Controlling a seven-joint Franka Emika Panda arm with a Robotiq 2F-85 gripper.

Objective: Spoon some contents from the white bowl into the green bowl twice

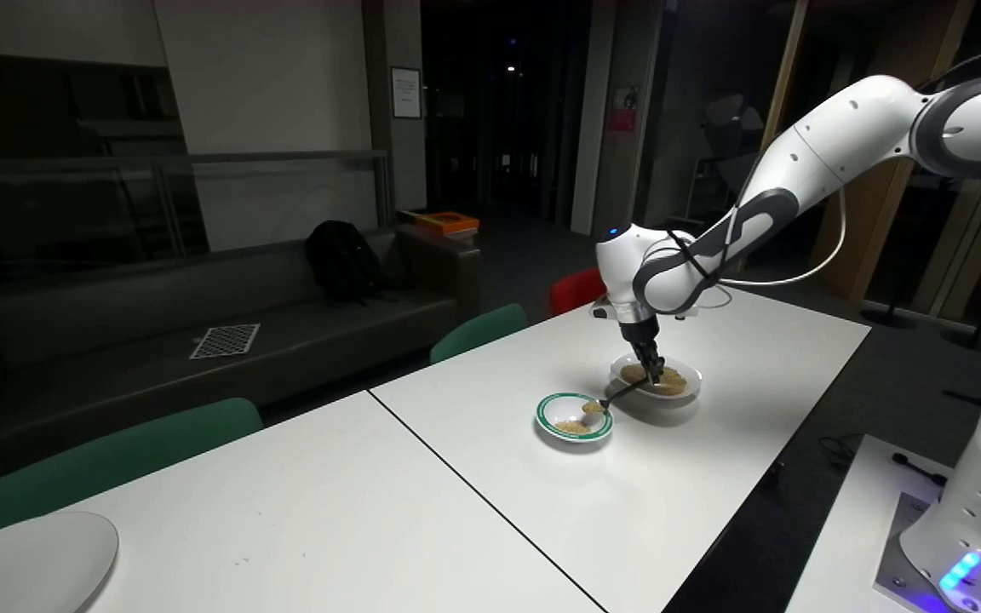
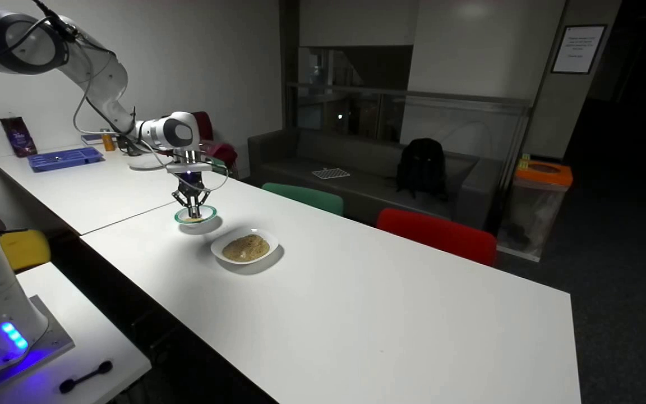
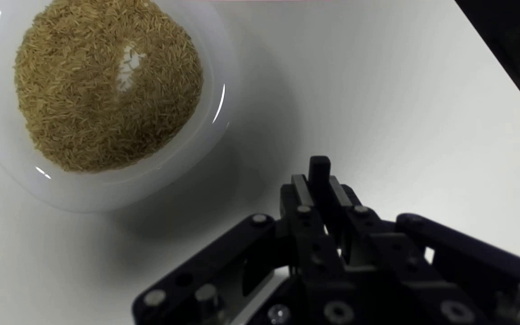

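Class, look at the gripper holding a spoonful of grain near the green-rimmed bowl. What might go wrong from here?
Spilling: the spoon carries grain, and its head appears at the edge of the green-rimmed bowl in an exterior view, so tipping early might scatter some onto the table.

Twisting: the gripper pinches a narrow handle, which may turn as the spoon tips.

Bumping: this close, the spoon might knock that bowl.

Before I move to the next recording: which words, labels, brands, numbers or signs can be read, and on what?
None can be read with certainty.
Framed notice, in both exterior views: lines of print, too blurred to read.
Purple packet: pale lettering, too small to read.
Green bowl, on its rim: pale marks, too small to tell whether they are letters.
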